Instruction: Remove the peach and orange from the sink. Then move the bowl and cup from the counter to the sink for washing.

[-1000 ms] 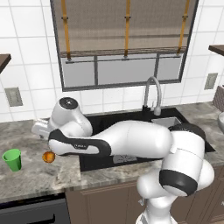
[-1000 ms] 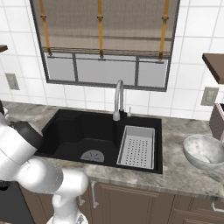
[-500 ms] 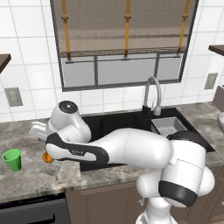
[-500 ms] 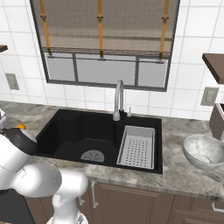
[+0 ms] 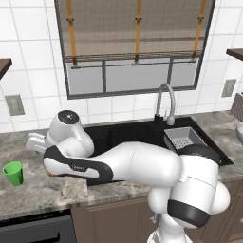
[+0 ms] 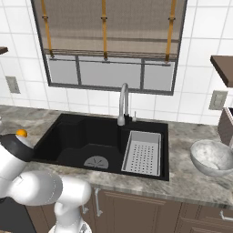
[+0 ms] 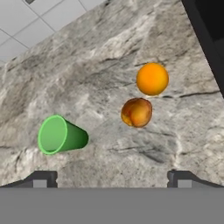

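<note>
In the hand view my gripper [image 7: 112,179] hangs open above the grey stone counter [image 7: 100,57], nothing between its fingertips [image 7: 41,178]. Ahead of it lie the mottled peach [image 7: 137,112] and, just beyond, the bright orange [image 7: 152,78], close together but apart. The green cup [image 7: 61,135] stands to their left. From the left base view the cup [image 5: 13,173] is upright on the counter left of my arm, which covers the fruit. The orange [image 6: 21,133] peeks over my arm in the right base view. The black sink [image 6: 91,141] holds no fruit. The bowl [image 6: 211,157] rests on the right counter.
A white perforated rack [image 6: 143,152] fills the sink's right part, with the silver faucet [image 6: 123,104] behind it. The sink's rim [image 7: 210,35] runs along the right of the hand view. A tiled wall and window back the counter.
My arm has swung further left and lower over the counter, covering more of the fruit in the left base view. The jaws stayed open. Fruit, cup and bowl have not moved.
</note>
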Motion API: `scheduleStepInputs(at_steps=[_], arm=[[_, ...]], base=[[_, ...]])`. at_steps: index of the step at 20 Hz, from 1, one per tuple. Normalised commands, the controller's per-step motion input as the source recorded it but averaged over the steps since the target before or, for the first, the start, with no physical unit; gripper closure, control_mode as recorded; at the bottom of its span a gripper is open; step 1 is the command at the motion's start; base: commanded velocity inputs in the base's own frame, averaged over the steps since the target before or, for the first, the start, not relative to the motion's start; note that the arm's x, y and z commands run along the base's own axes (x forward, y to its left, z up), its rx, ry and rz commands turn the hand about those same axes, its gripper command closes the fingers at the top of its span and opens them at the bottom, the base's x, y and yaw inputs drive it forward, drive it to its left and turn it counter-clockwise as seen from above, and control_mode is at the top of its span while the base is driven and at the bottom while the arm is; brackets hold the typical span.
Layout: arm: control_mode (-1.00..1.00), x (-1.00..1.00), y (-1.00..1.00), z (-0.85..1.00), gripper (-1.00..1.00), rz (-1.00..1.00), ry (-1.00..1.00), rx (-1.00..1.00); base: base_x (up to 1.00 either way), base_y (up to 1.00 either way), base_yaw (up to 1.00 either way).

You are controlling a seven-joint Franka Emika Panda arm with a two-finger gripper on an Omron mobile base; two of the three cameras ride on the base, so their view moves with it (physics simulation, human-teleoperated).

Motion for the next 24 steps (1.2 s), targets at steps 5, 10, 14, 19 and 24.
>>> scheduleStepInputs(at_steps=[5,10,14,19,24], arm=[[-1.00,-0.10,0.13,0.00,-1.00,0.00,0.00,0.00],[-1.00,-0.09,0.14,0.00,-1.00,0.00,0.07,0.00],[-1.00,-0.08,0.08,-0.05,-1.00,0.00,0.07,0.00],[-1.00,-0.06,0.11,-0.08,-1.00,0.00,0.04,0.00],[-1.00,-0.05,0.11,-0.10,-1.00,0.00,0.00,0.00]], base=[[0.00,0.00,0.00],[0.00,0.00,0.00],[0.00,0.00,0.00],[0.00,0.00,0.00],[0.00,0.00,0.00]])
